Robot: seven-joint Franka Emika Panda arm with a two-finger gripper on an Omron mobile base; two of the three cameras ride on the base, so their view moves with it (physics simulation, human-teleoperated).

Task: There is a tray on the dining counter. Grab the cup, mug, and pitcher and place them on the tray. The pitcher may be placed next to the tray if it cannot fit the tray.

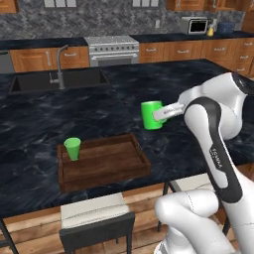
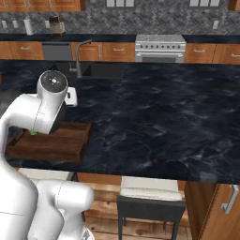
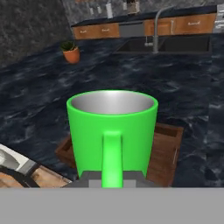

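The mug (image 3: 112,131) is bright green and cylindrical, with a pale grey inside and a loop handle that faces the hand camera. The claw (image 3: 112,178) is pinched nearly shut on that handle and holds the mug upright in the air above the worktop (image 1: 39,119), just past the tray's (image 1: 104,163) far right corner in the left base view. The tray is dark brown wood with low rims and sits close to the worktop's near edge. The cup (image 1: 72,148), a green tumbler narrowing toward its base, stands upright in the tray's left end, leaving the middle and right of the tray floor bare. A sink (image 1: 54,79) and faucet (image 1: 60,67) lie well beyond, with open black stone between. A potted plant (image 3: 71,51) stands far off on the worktop. Two stools (image 1: 96,216) sit below the near edge.
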